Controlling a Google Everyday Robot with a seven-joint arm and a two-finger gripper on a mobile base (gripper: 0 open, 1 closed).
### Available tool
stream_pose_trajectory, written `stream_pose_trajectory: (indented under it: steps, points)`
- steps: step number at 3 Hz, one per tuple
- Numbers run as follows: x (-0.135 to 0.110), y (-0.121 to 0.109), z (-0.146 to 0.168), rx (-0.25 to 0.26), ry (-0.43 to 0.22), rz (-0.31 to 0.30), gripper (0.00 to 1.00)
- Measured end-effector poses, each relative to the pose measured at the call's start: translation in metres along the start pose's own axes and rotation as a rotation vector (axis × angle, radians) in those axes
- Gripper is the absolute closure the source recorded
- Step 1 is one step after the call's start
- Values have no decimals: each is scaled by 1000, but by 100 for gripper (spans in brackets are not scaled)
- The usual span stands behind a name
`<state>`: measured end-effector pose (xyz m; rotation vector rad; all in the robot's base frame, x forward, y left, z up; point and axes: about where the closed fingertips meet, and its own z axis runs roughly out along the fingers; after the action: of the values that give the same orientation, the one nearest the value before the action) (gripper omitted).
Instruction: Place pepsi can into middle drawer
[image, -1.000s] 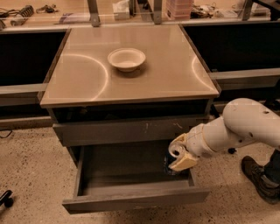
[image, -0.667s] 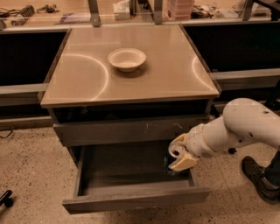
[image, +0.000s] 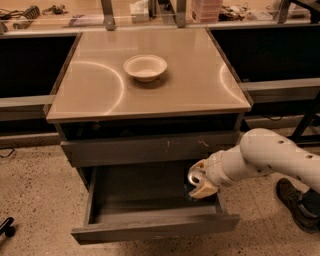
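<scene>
Camera view. A grey cabinet stands on a speckled floor (image: 35, 190); its tan top (image: 190, 85) carries a cream-white bowl (image: 145, 67) near the rear centre. Below the top, a shut drawer front (image: 125, 150) bears pale scratch marks. Beneath it the middle drawer (image: 150, 229) is pulled out, its dark floor exposed. The white arm (image: 265, 160) enters from the right, and the gripper (image: 198, 181) sits over the drawer's right rear corner, its cream fingers (image: 204, 191) clamped on the pepsi can (image: 195, 175) – silver rim uppermost, tilted. Whether the can touches the drawer floor cannot be told.
</scene>
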<state>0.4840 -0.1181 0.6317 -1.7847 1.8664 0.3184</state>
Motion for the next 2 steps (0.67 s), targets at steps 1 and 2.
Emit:
stream_pose_trajectory:
  steps: [1, 2]
  points:
    - [8, -14, 36, 23, -16, -45, 100]
    - [16, -30, 72, 26, -34, -65, 100]
